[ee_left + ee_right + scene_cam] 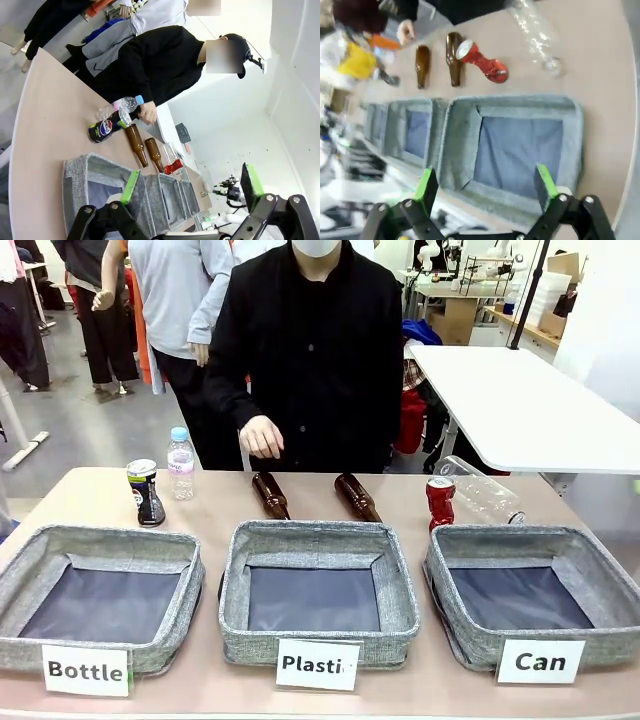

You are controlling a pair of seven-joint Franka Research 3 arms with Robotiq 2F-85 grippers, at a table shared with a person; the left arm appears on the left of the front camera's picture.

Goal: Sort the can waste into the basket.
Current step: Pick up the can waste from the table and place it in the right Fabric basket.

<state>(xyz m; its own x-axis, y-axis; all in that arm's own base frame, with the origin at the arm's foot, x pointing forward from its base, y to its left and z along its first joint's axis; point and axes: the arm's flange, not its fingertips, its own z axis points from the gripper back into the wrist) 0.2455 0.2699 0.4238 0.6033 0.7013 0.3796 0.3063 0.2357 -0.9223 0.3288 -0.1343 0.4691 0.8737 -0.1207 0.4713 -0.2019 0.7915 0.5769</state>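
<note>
Red can (440, 500) stands at the desk's far edge, just behind the Can basket (520, 536); black can (146, 492) stands near the far left corner. Left gripper (191, 179) and right gripper (486, 179) are empty, fingers spread. Best to grasp the red can squarely, avoiding the clear bottle (482, 492) beside it.

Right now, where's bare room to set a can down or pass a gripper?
The Can basket is bare inside. Open tabletop lies between the small plastic bottle and the nearest brown bottle. Crowded: red can beside clear bottle, behind that basket.
</note>
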